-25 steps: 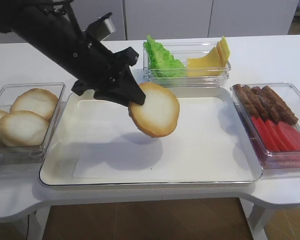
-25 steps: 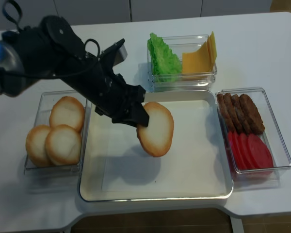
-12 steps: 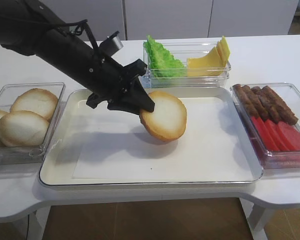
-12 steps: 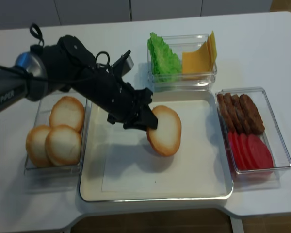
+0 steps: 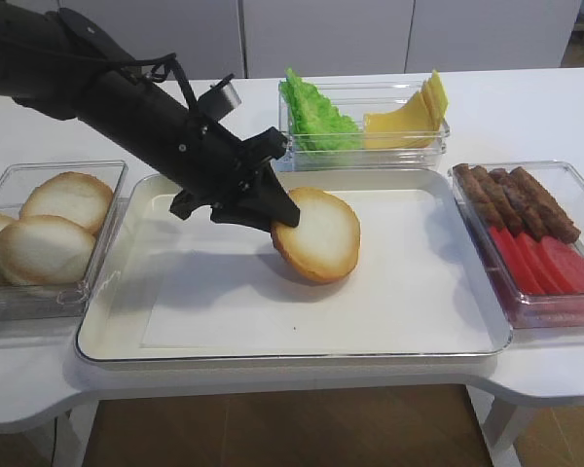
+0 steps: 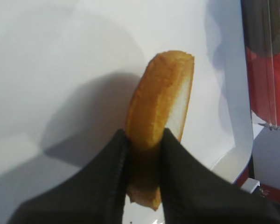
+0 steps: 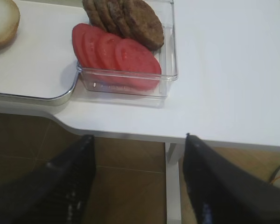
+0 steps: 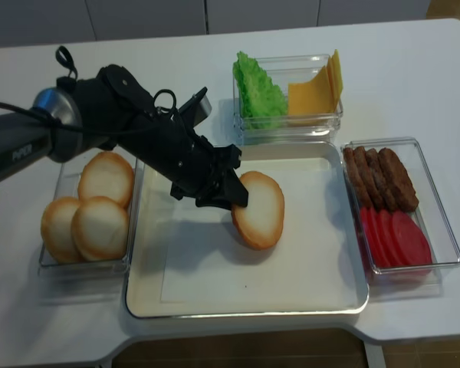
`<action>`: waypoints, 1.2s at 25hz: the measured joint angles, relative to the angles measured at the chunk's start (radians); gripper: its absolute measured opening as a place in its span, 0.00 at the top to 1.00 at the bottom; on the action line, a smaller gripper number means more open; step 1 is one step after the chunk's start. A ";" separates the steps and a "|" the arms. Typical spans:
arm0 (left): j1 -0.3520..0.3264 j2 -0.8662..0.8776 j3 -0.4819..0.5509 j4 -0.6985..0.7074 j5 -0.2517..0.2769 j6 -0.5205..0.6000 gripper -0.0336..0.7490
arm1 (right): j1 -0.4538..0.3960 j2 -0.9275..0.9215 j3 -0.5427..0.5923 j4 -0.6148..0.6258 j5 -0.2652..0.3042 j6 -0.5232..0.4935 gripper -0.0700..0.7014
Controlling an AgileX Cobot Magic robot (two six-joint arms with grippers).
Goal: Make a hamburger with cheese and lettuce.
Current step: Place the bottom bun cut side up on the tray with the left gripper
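Observation:
The hamburger is one bun half (image 5: 319, 236) (image 8: 261, 211) (image 6: 162, 95), tilted on edge with its pale face toward the front right. Its lower rim is at or just above the white tray (image 5: 399, 292) (image 8: 307, 268). My left gripper (image 5: 282, 216) (image 8: 234, 198) (image 6: 143, 151) is shut on the bun's rim from the left. The lettuce (image 5: 311, 117) (image 8: 257, 92) and the cheese (image 5: 409, 119) (image 8: 316, 92) share a clear box behind the tray. My right gripper (image 7: 137, 156) hangs open and empty over the floor, off the table's front right corner.
A clear box on the left holds three more bun halves (image 5: 49, 233) (image 8: 92, 211). A clear box to the right of the tray holds brown patties (image 5: 521, 199) (image 7: 130, 18) and red slices (image 5: 545, 263) (image 7: 116, 53). The table edge runs just before the tray.
My left gripper has carried the bun half to the right and down, from well above the tray to its surface near the middle. The right gripper's view gives no earlier frame.

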 joint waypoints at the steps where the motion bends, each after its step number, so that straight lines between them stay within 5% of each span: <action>1: 0.000 0.002 0.000 0.000 0.000 0.000 0.79 | 0.000 0.000 0.000 0.000 0.000 0.000 0.32; 15: 0.000 0.025 -0.002 0.004 -0.006 0.000 0.78 | 0.000 0.000 0.000 0.000 0.000 0.000 0.32; 25: 0.000 0.025 -0.002 0.008 -0.025 0.000 0.43 | 0.000 0.000 0.000 0.000 0.000 0.000 0.32; 30: 0.000 0.025 -0.002 0.008 -0.028 0.000 0.34 | 0.000 0.000 0.000 0.000 0.000 0.000 0.32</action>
